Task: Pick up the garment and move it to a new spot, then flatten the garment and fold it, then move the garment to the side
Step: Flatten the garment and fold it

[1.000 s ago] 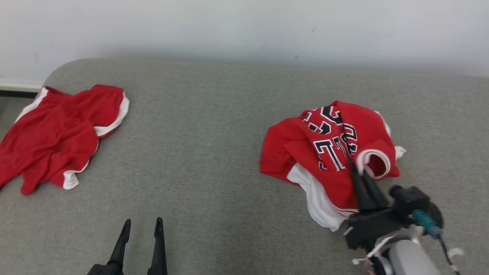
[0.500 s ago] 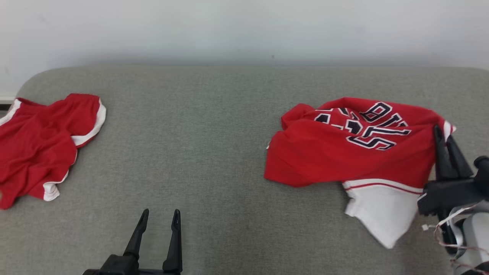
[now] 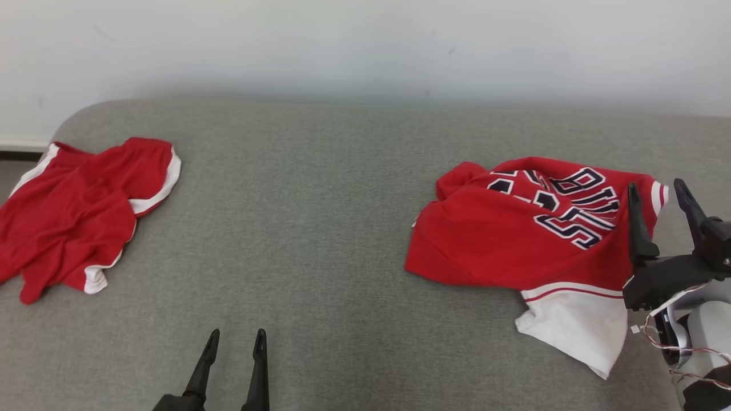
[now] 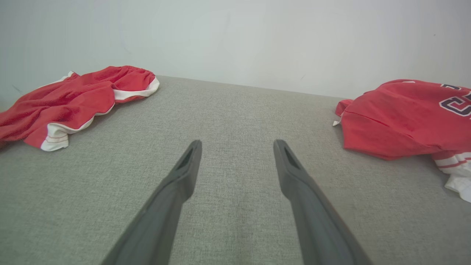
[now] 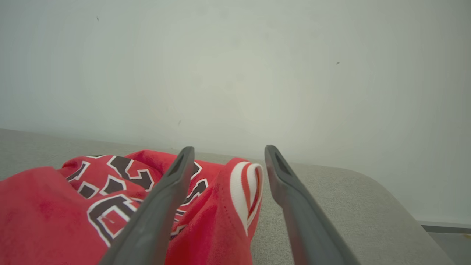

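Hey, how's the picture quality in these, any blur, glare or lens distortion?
Head view: soft, even light and no glare, lettering on the jersey crisp, a faint shadow along its edge on the grey cushion. Left wrist view: wide-angle stretch, the left gripper looming large, the shorts sharp. Right wrist view: the wall hazy and brighter mid-frame, the right gripper slightly soft near the lens.

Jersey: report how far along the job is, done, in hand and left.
Done, it seems: the jersey, bunched a second ago, lies pulled out on the grey cushion, and the right pincer has opened at its striped edge. In hand: nothing; the left pincer waits open over bare cushion. Left: the jersey lies rumpled, so flattening, folding and moving it aside remain.
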